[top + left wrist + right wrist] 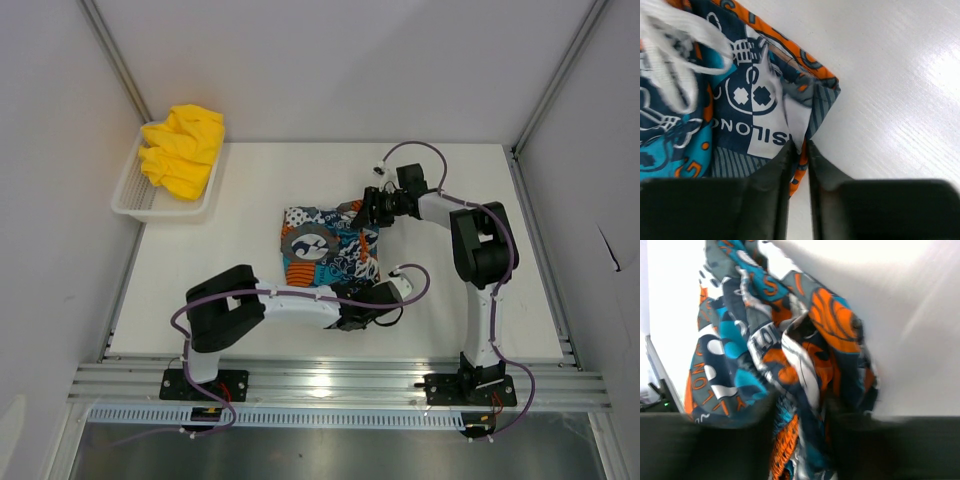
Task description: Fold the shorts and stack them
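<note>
Top external: both arms are bent low at the printed shorts; cloth is seen within left gripper and right gripper, but whether it is gripped cannot be told.

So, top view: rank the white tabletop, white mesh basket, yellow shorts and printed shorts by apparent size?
1. White tabletop.
2. Blue-orange printed cloth shorts and white plastic mesh basket: look alike, not ranked.
3. Bunched yellow cloth shorts, slightly smaller.

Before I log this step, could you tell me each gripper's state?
Left gripper: slightly open, printed shorts between its jaws; grip cannot be told.
Right gripper: shorts between its jaws; grip cannot be told.
</note>
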Available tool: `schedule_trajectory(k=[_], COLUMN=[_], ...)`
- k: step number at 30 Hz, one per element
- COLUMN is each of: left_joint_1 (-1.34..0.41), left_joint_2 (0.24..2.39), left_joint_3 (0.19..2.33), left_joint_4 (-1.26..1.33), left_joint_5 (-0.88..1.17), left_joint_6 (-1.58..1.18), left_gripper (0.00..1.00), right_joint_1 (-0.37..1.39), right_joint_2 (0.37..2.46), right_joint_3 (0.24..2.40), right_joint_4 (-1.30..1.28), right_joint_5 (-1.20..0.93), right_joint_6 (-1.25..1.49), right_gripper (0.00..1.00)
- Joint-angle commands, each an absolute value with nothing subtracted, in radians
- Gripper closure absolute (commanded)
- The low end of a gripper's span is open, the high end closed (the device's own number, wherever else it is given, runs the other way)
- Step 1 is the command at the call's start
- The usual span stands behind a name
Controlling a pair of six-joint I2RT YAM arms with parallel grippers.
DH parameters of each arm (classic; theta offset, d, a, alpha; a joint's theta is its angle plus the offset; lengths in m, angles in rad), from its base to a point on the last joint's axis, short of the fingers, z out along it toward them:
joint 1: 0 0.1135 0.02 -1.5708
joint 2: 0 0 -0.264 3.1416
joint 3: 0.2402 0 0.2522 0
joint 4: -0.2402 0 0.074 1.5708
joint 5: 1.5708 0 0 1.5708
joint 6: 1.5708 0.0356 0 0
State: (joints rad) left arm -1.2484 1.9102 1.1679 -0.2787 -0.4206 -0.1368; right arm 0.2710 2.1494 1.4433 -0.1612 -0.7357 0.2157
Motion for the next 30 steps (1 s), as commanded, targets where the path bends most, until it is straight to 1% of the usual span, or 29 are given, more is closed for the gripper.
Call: schedule_trajectory(k=[1,2,3,4,5,7,8,10,11,12,14,15,19,22,25,26,28,29,30], left_joint_1=[-1.261,-1.261,-1.261,-1.259,-1.259,-1.256,-1.252,-1.232,-1.226,-1.214,-1.194,-1.187,-1.129,-1.051,-0.944,-0.874,-0.798,-0.728,-0.698], left_joint_2=[1.870,1.862,1.852,1.829,1.812,1.757,1.738,1.706,1.666,1.645,1.582,1.559,1.461,1.393,1.313,1.289,1.214,1.192,1.154], left_joint_3=[1.152,1.152,1.151,1.150,1.147,1.132,1.132,1.134,1.128,1.120,1.095,1.085,1.026,0.985,0.922,0.887,0.833,0.821,0.790], left_joint_4=[-0.331,-0.330,-0.327,-0.324,-0.318,-0.299,-0.301,-0.311,-0.308,-0.307,-0.295,-0.291,-0.285,-0.307,-0.328,-0.315,-0.301,-0.299,-0.301], left_joint_5=[-0.411,-0.414,-0.419,-0.435,-0.439,-0.439,-0.431,-0.413,-0.404,-0.391,-0.361,-0.350,-0.324,-0.321,-0.313,-0.278,-0.238,-0.221,-0.207], left_joint_6=[-0.176,-0.181,-0.186,-0.198,-0.199,-0.210,-0.215,-0.230,-0.232,-0.232,-0.238,-0.241,-0.271,-0.320,-0.389,-0.409,-0.452,-0.468,-0.488], left_gripper=[0.71,0.64,0.54,0.51,0.45,0.41,0.39,0.38,0.38,0.37,0.35,0.34,0.32,0.32,0.33,0.33,0.33,0.33,0.34], right_joint_1=[0.267,0.265,0.267,0.264,0.265,0.265,0.264,0.264,0.262,0.262,0.262,0.261,0.256,0.267,0.304,0.313,0.351,0.370,0.392], right_joint_2=[2.154,2.148,2.138,2.132,2.111,2.089,2.063,2.030,2.010,1.967,1.901,1.882,1.809,1.737,1.620,1.590,1.496,1.467,1.439], right_joint_3=[1.497,1.496,1.494,1.494,1.494,1.494,1.490,1.464,1.450,1.434,1.379,1.364,1.310,1.244,1.123,1.058,0.996,0.965,0.918], right_joint_4=[-0.160,-0.160,-0.161,-0.163,-0.163,-0.169,-0.167,-0.157,-0.149,-0.129,-0.097,-0.092,-0.081,-0.078,-0.043,-0.037,-0.026,-0.015,-0.021], right_joint_5=[-0.696,-0.690,-0.681,-0.677,-0.670,-0.654,-0.647,-0.614,-0.594,-0.575,-0.519,-0.503,-0.416,-0.370,-0.253,-0.182,-0.117,-0.083,-0.010], right_joint_6=[0.198,0.201,0.201,0.202,0.202,0.212,0.215,0.227,0.244,0.251,0.268,0.271,0.314,0.394,0.483,0.511,0.607,0.636,0.697], right_gripper=[0.42,0.37,0.33,0.24,0.22,0.17,0.16,0.14,0.11,0.10,0.01,0.00,0.00,0.01,0.00,0.01,0.01,0.01,0.01])
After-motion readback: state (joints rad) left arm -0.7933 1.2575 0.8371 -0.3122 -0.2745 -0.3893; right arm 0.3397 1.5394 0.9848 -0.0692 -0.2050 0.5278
